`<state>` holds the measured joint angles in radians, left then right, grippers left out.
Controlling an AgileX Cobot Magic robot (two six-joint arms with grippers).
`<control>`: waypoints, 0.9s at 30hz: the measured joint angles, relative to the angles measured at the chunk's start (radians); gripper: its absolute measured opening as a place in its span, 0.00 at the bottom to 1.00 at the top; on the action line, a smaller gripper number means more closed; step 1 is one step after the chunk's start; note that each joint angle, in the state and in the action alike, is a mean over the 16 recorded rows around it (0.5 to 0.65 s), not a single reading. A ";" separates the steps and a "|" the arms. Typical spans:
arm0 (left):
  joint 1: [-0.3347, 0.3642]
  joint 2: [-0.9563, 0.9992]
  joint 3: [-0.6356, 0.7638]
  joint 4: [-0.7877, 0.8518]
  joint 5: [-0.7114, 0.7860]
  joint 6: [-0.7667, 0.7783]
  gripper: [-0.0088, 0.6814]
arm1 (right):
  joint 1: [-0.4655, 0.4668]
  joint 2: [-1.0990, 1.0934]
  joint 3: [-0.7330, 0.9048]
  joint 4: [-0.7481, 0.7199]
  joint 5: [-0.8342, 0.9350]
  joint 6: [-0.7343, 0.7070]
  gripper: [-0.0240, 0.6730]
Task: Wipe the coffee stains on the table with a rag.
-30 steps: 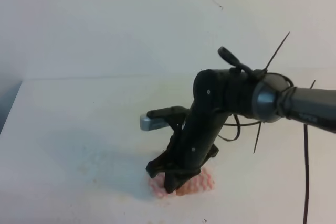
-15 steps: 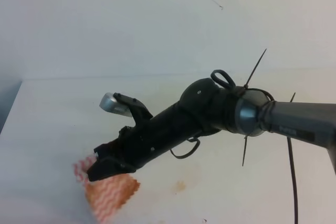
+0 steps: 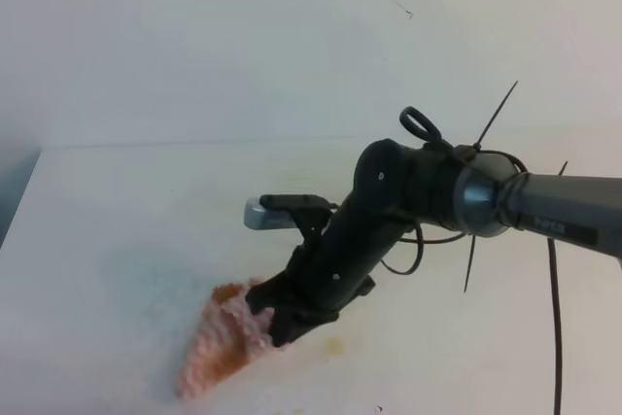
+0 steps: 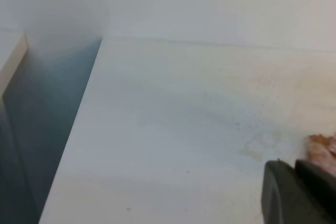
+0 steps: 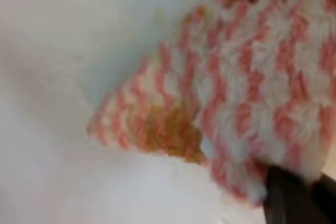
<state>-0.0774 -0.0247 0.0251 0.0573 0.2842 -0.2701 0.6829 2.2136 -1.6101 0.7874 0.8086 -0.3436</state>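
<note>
coffee stains (image 3: 335, 345) show as a small tan-orange spot on the white desk (image 3: 117, 230), just right of the rag, with fainter tan rings and specks visible in the left wrist view. the rag (image 3: 225, 339), pink-and-white striped and fuzzy, lies spread on the desk toward the front, its surface blotched orange-brown in places; the right wrist view shows that brown soak up close. the right end effector (image 3: 277, 323) is down on the rag's right edge, fingers pressed together and pinching the cloth. its black arm (image 3: 389, 206) slants in from the right side, cables and zip ties sticking off it. the left end effector is visible only in the left wrist view, its black fingers together at the lower right.
</note>
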 joint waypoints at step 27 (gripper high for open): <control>0.000 -0.002 0.006 0.000 -0.001 0.000 0.01 | -0.135 -0.313 0.000 -0.953 0.166 0.554 0.06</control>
<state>-0.0774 -0.0263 0.0308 0.0573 0.2833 -0.2700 0.5480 1.9003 -1.6101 -0.1653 0.9741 0.2101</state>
